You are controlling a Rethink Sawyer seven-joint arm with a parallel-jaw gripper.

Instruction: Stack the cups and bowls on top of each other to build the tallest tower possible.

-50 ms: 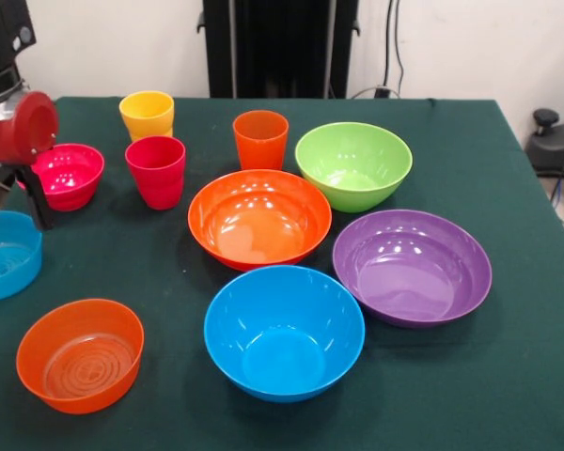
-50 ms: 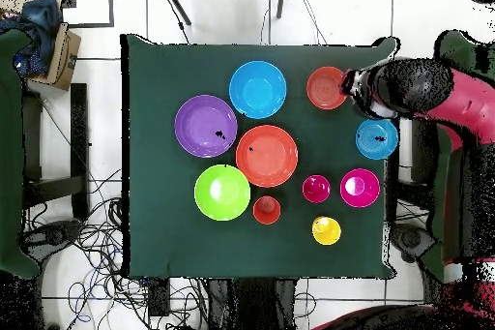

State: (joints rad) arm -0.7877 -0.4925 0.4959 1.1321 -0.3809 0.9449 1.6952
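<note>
My gripper [image 1: 11, 211] hangs open at the left edge, high above the outer rim of the translucent orange small bowl. It holds nothing. The yellow cup [image 1: 147, 113], red cup [image 1: 156, 169] and orange cup [image 1: 260, 138] stand upright at the back. The large orange bowl [image 1: 259, 218] sits mid-table, with the lime green bowl [image 1: 353, 164], purple bowl [image 1: 412, 266] and blue bowl [image 1: 284, 331] around it. The translucent orange small bowl [image 1: 80, 355] is front left. Every piece stands alone; no tower shows.
The dark green tablecloth [image 2: 155, 239] covers the table. In the overhead view the arm [image 2: 425, 84] reaches in from the right, over the table's edge to the small orange bowl [image 2: 327, 87]. Cables lie on the floor [image 2: 87, 239].
</note>
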